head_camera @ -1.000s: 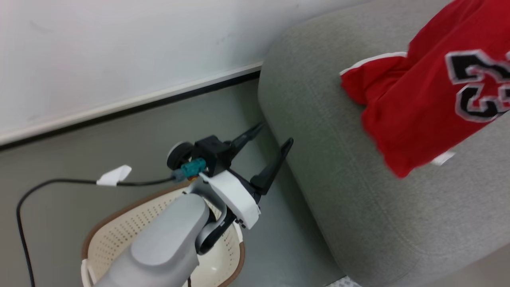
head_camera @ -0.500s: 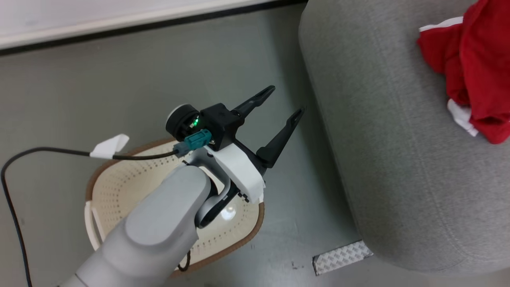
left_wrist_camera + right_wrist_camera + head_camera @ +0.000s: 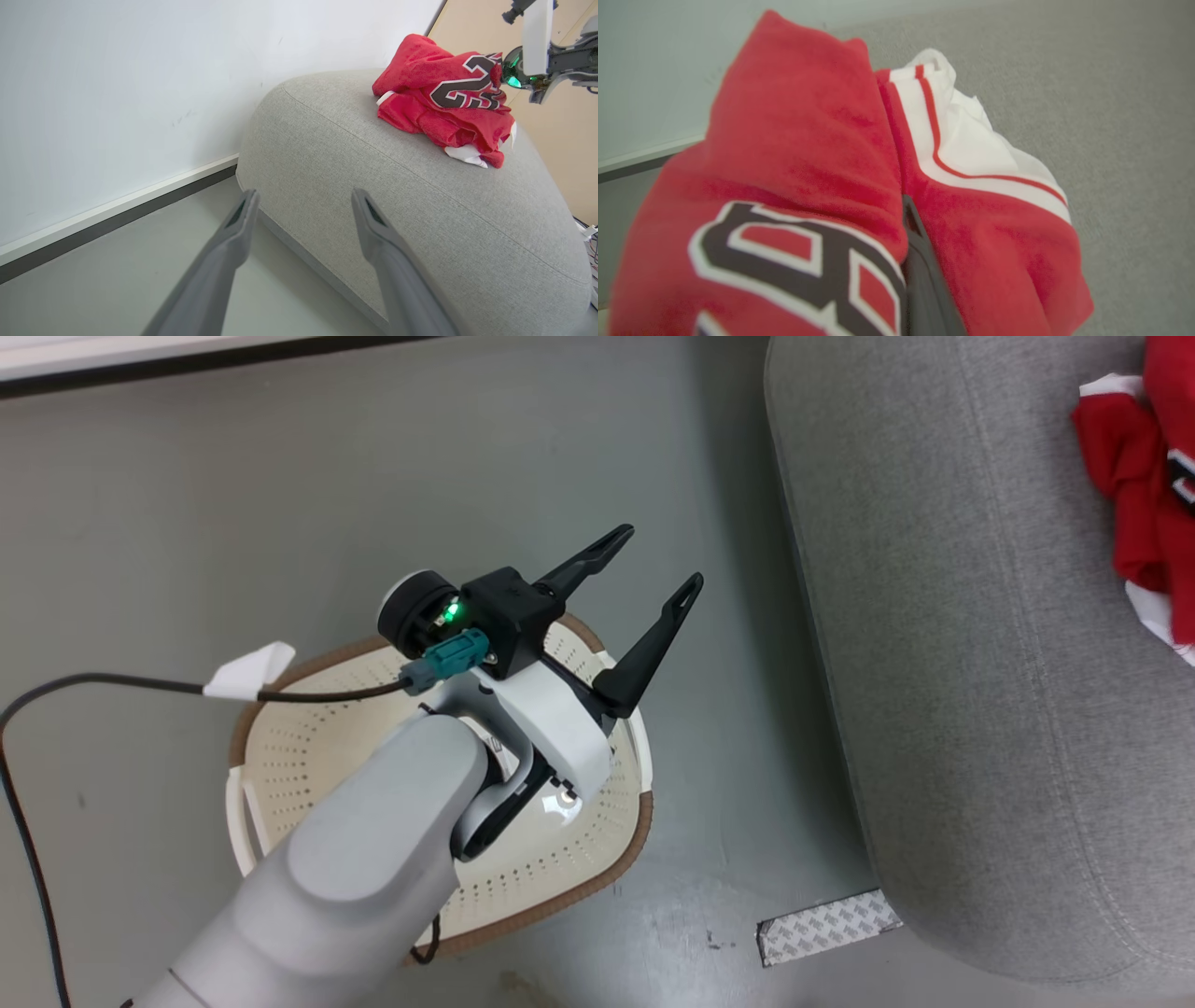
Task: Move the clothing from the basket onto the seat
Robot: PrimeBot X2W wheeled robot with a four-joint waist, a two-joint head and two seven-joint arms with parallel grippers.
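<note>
Camera tilted down, more basket (image 3: 308,747) showing, clothing (image 3: 1134,513) on seat (image 3: 952,663)

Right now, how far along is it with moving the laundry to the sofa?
Looks nearly finished. Done: the red clothing lies bunched on the seat, and what shows of the basket is bare, though the left arm hides part. In hand: the right claw is buried in the fabric; whether it grips, I cannot tell. The left claw hangs open, holding nothing. Left: probably just freeing the right claw.
</note>
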